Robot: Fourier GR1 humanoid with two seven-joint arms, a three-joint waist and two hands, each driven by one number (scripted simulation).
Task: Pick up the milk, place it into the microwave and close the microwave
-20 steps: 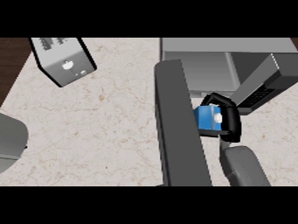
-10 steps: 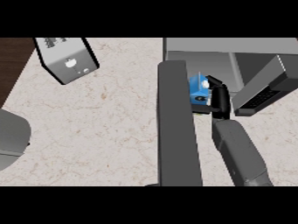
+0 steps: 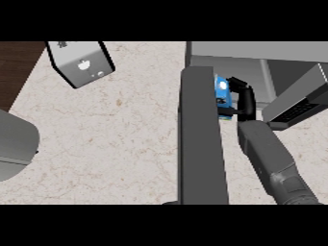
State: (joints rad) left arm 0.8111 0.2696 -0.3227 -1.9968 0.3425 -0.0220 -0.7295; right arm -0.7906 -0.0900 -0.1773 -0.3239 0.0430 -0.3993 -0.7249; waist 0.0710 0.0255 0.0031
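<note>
Upright milk (image 3: 223, 94) in right hand (image 3: 243, 98).

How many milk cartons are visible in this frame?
1. The blue milk carton is held in the right hand, just right of the open microwave door, at the microwave opening. Others could be hidden behind the door.
</note>
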